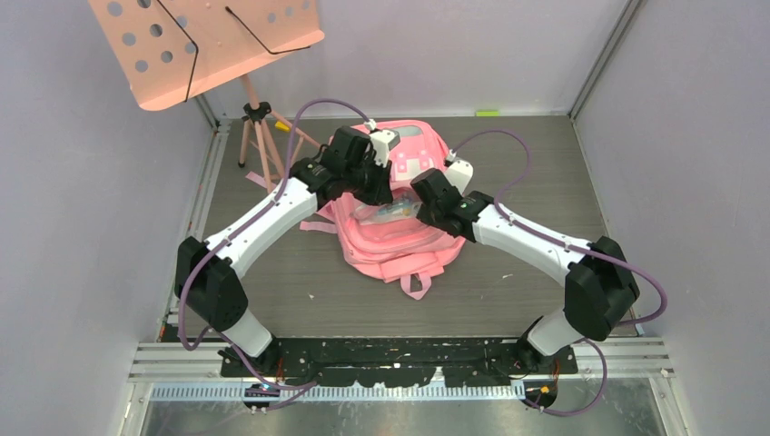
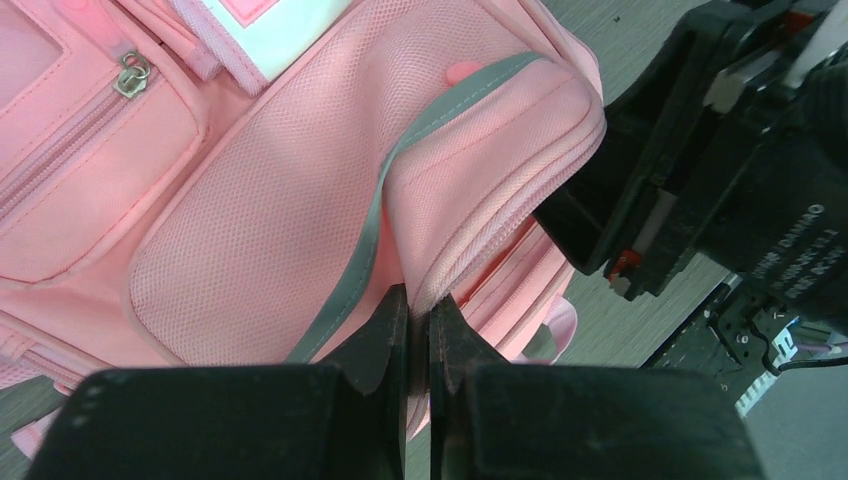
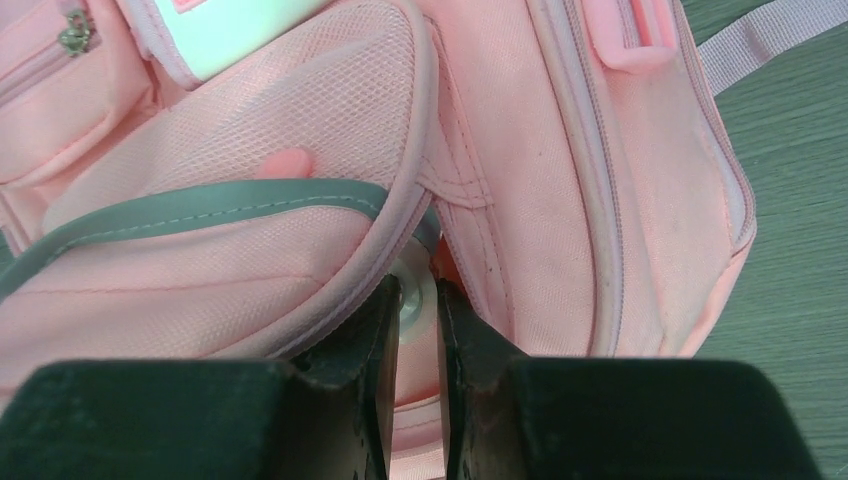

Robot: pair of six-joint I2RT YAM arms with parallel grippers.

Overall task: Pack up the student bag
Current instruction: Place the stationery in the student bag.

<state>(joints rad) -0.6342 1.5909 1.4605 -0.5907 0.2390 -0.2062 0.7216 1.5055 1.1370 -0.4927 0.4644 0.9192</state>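
The student bag [image 1: 399, 247], a large soft pink backpack, lies on the dark table between both arms. Its grey reflective strip [image 2: 372, 235] crosses a mesh front pocket. My left gripper [image 2: 420, 300] is shut on a fold of pink fabric at the edge of the bag's zip opening. In the top view the left gripper [image 1: 380, 186] sits over the bag's left side. My right gripper [image 3: 417, 287] is shut at the opening's rim, with a small silvery round piece between its fingers. From above, the right gripper [image 1: 420, 191] is over the bag's right side. Something pale shows inside the opening [image 1: 397, 213].
A salmon-pink perforated music stand [image 1: 209, 45] on a tripod [image 1: 259, 123] stands at the back left. Grey walls close in the table on three sides. A pink strap [image 1: 416, 283] trails toward the near edge. The right arm's black wrist [image 2: 720, 150] is close beside my left gripper.
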